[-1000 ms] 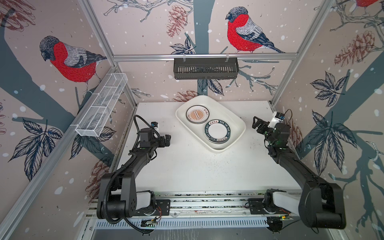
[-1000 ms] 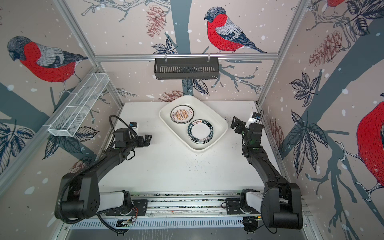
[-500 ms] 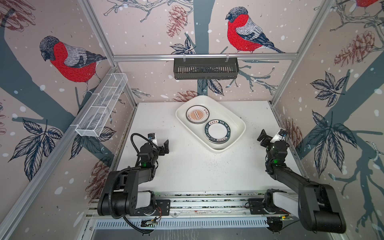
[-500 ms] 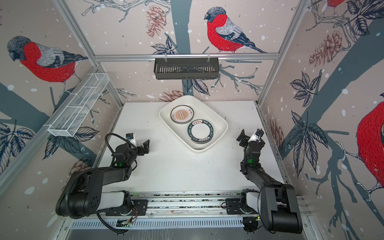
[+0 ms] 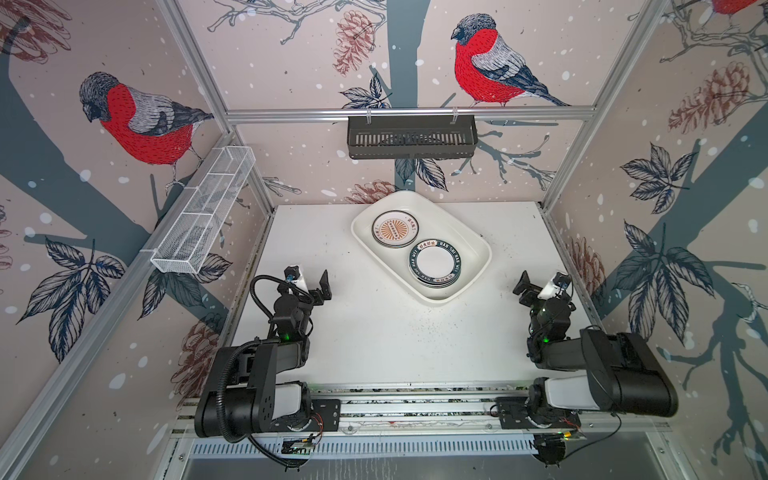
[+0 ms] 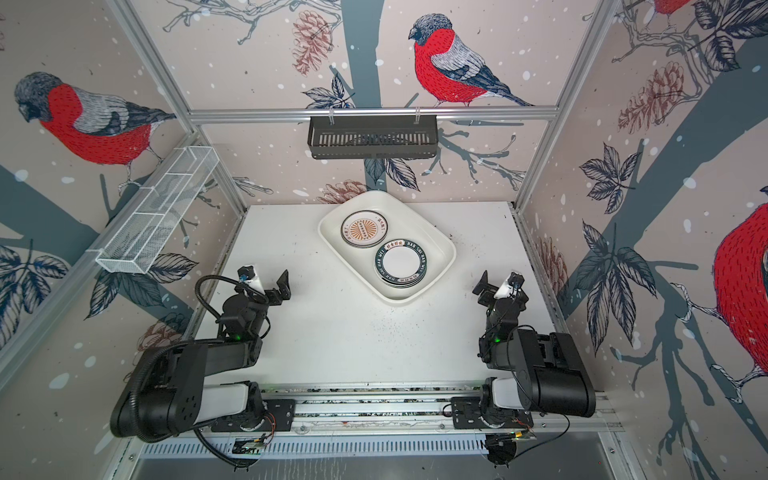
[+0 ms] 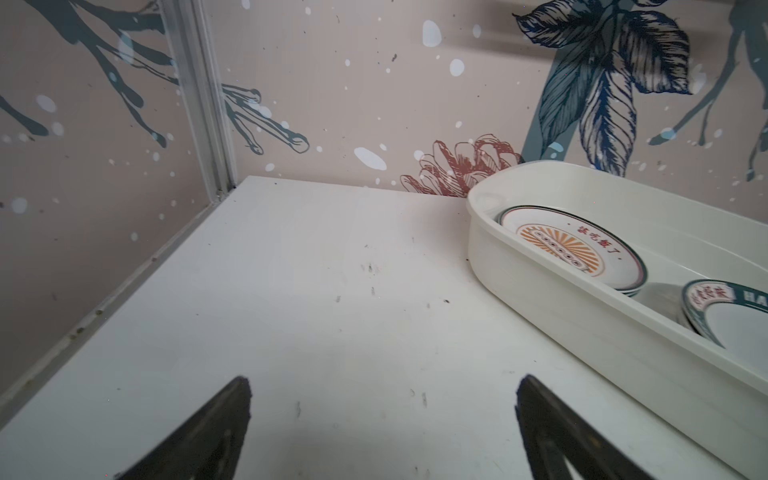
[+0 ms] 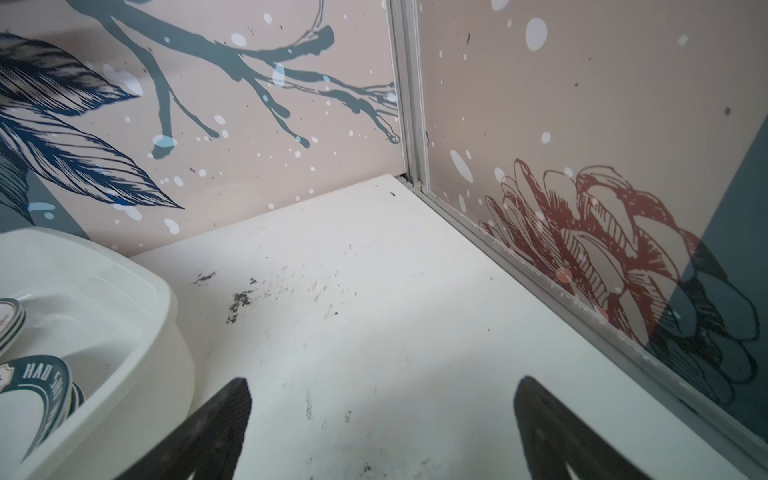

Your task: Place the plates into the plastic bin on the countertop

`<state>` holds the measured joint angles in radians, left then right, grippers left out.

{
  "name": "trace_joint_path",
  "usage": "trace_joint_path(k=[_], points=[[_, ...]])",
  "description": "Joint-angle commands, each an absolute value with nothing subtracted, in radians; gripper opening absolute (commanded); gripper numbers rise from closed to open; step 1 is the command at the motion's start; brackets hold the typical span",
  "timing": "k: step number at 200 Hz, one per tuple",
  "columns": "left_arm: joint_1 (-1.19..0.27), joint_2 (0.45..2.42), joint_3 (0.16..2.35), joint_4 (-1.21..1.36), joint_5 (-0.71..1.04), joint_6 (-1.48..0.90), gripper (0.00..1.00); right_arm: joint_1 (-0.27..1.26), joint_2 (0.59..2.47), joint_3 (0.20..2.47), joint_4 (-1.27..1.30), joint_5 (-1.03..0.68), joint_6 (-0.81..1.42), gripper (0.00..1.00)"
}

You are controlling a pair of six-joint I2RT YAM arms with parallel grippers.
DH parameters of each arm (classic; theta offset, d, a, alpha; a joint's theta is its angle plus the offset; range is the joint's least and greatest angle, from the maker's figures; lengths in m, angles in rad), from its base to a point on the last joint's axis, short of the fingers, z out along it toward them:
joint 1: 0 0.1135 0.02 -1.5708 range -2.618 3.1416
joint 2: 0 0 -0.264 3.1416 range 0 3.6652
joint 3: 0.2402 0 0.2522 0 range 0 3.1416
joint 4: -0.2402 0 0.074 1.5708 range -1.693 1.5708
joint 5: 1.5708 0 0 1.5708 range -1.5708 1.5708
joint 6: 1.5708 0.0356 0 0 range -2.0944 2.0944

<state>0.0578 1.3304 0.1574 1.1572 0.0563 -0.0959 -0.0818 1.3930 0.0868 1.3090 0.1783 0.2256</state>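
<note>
On the near half of the desk (image 5: 395, 340), the left fingers (image 7: 208, 432) are standing wide apart and gripping nothing, with only bare white surface showing between them in the left wrist view. The right fingers (image 8: 557, 432) are standing just as wide and just as empty, pointing toward the far right corner. Both arms are sitting folded low near their bases, well apart from each other. The plastic bin (image 5: 457, 226) is lying beyond and between them, turned at an angle near the back wall.

Inside it the plates (image 6: 363, 230) are resting in two stacks. The orange sunburst stack (image 5: 395, 229) is sitting toward the back and the teal-rimmed stack (image 5: 435, 264) just beside it toward the front. How many are lying in each stack cannot be counted.

No plate is showing on the desk outside the bin in any view. The task is therefore looking finished, and the step in hand is most likely parking the arms. Doing that well is coming down to keeping the fingers spread, staying off the bin's flared rim, which is lying near the left fingers, and moving gently so that nothing is nudging the bin or tilting a stack.
</note>
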Motion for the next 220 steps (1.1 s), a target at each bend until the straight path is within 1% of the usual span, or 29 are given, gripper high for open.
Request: trace_joint_path(k=[1, 14, 28, 40, 60, 73, 84, 102, 109, 120, 130, 151, 220], points=[[0.077, 1.365, 0.181, 1.213, -0.031, -0.090, 0.98, -0.082, 1.404, 0.102, 1.376, 0.122, 0.196, 0.99], [0.080, 1.399, 0.164, 1.274, -0.027, -0.110, 0.98, -0.083, 1.406, 0.087, 1.410, 0.100, 0.184, 1.00], [0.080, 1.457, 0.125, 1.404, 0.001, -0.095, 0.98, -0.078, 1.420, 0.049, 1.475, 0.108, 0.188, 1.00], [0.081, 1.522, 0.095, 1.532, 0.011, -0.092, 0.98, -0.078, 1.459, 0.029, 1.550, 0.114, 0.190, 1.00], [0.058, 1.574, 0.046, 1.668, 0.035, -0.046, 0.98, -0.079, 1.556, 0.019, 1.698, 0.087, 0.183, 0.99], [0.052, 1.604, 0.013, 1.770, 0.058, -0.036, 0.99, -0.082, 1.517, 0.037, 1.602, 0.077, 0.181, 0.99], [0.052, 1.613, 0.002, 1.803, 0.056, -0.036, 0.99, -0.083, 1.499, 0.064, 1.529, 0.063, 0.173, 0.99], [0.052, 1.593, 0.030, 1.732, 0.024, -0.046, 0.99, -0.076, 1.532, 0.112, 1.492, 0.019, 0.154, 0.99], [0.052, 1.581, 0.053, 1.682, 0.022, -0.046, 0.99, -0.075, 1.529, 0.138, 1.431, 0.002, 0.145, 1.00], [0.052, 1.559, 0.090, 1.576, 0.021, -0.048, 0.99, -0.051, 1.523, 0.173, 1.354, 0.037, 0.127, 1.00], [0.054, 1.556, 0.125, 1.509, 0.019, -0.050, 0.99, -0.033, 1.530, 0.177, 1.361, 0.073, 0.117, 0.99], [0.052, 1.553, 0.208, 1.347, 0.053, -0.038, 0.99, -0.029, 1.529, 0.177, 1.362, 0.080, 0.115, 1.00], [0.046, 1.554, 0.216, 1.337, 0.060, -0.020, 0.99, -0.023, 1.530, 0.179, 1.357, 0.092, 0.110, 0.99]])
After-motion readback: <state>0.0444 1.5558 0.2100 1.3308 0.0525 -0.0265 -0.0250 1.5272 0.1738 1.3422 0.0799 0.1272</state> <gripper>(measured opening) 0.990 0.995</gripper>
